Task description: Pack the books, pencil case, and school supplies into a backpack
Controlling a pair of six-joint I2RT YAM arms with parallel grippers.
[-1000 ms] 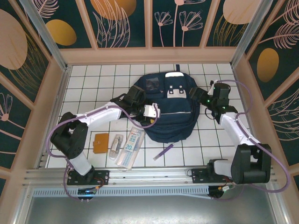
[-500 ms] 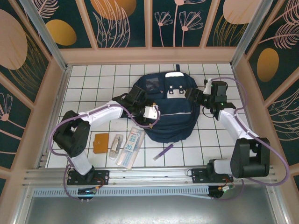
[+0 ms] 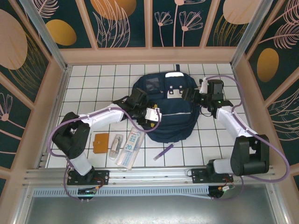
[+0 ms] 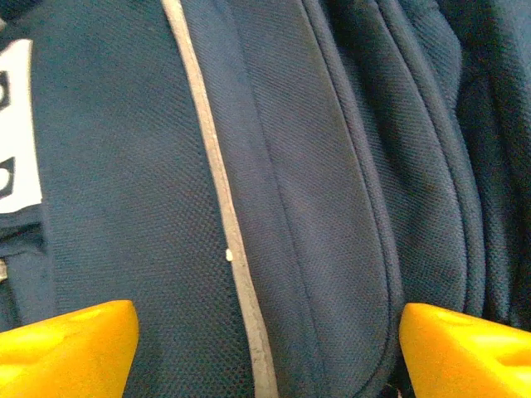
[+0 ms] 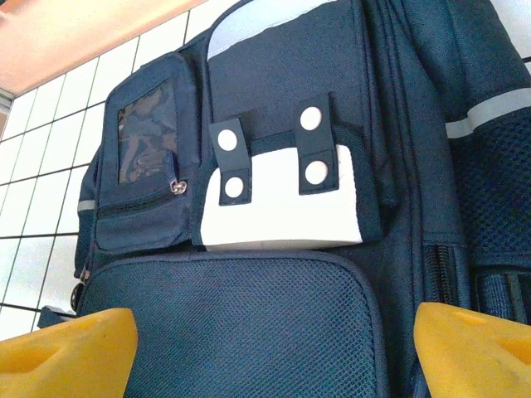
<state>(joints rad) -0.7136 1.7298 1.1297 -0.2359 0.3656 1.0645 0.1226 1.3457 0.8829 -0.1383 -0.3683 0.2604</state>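
Note:
The navy backpack (image 3: 170, 116) lies flat mid-table, white patch (image 5: 282, 203) and mesh pocket (image 5: 232, 332) facing up. My left gripper (image 3: 149, 112) is open at its left edge; in the left wrist view the yellow fingertips (image 4: 66, 348) stand wide apart over fabric and a pale stripe (image 4: 220, 199). My right gripper (image 3: 188, 95) is open over the backpack's upper right, nothing between its fingertips (image 5: 473, 348). An orange-brown book (image 3: 101, 142), a greyish pencil case, a clear "20" pack (image 3: 130, 147) and a purple pen (image 3: 163, 151) lie in front. The pencil case is in view.
Wooden walls (image 3: 56, 102) close in the white tiled table (image 3: 88, 88) on three sides. A metal rail (image 3: 149, 173) with both arm bases runs along the near edge. A small clear-window pocket (image 5: 145, 141) sits on the backpack's upper left.
My right gripper has swung left, from beside the backpack onto its upper right part. My left gripper has slid slightly down and right along the backpack's left edge.

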